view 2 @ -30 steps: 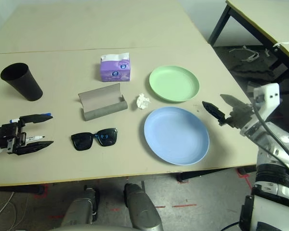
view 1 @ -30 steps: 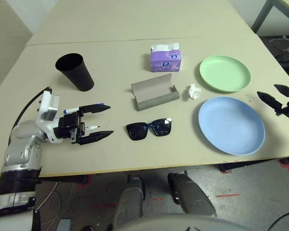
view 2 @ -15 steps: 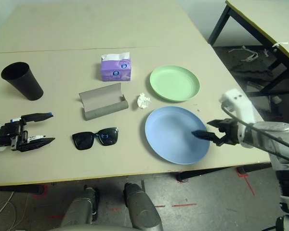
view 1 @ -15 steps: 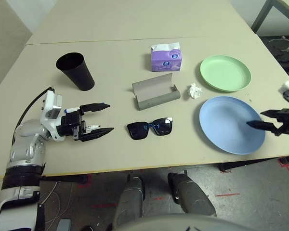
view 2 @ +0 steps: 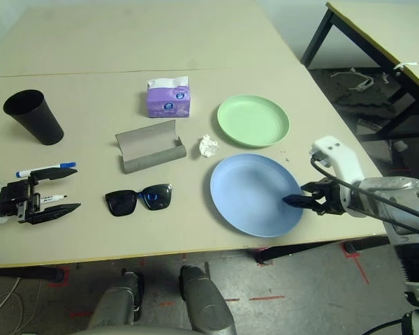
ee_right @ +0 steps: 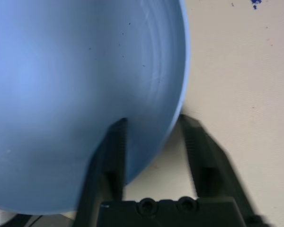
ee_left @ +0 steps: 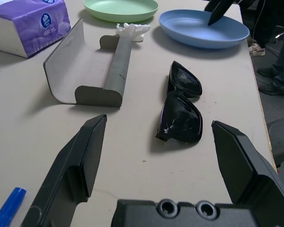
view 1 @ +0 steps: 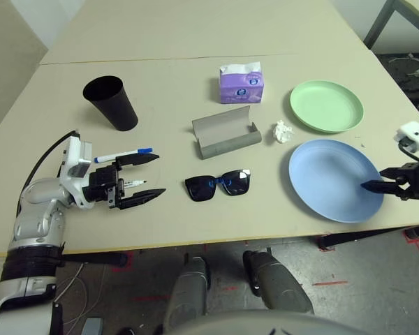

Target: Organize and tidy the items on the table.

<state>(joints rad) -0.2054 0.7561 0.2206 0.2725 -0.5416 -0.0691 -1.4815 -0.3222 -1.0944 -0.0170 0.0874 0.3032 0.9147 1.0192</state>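
Note:
My right gripper [view 1: 371, 185] is partly open around the near right rim of the blue plate [view 1: 328, 178]; in the right wrist view one finger [ee_right: 111, 151] sits inside the rim and the other outside it. My left gripper [view 1: 159, 174] is open and low over the table's left side, with nothing held. A black-capped marker [view 1: 130, 184] lies between its fingers and a blue-capped marker [view 1: 123, 154] just behind them. Black sunglasses [view 1: 216, 186] lie to its right. The open grey glasses case [view 1: 225, 135], white tissue wad [view 1: 283, 132], green plate [view 1: 326, 106], purple tissue pack [view 1: 240, 84] and black cup [view 1: 111, 102] stand further back.
The table [view 1: 195, 35] reaches far back past a seam, and its front edge runs close below the sunglasses and the blue plate. To the right, another table's dark legs [view 2: 321, 31] and cables lie on the floor.
My right gripper's fingers have closed in partly around the blue plate's rim. My left arm has drawn back a little, so the blue-capped marker now shows clear of its fingers.

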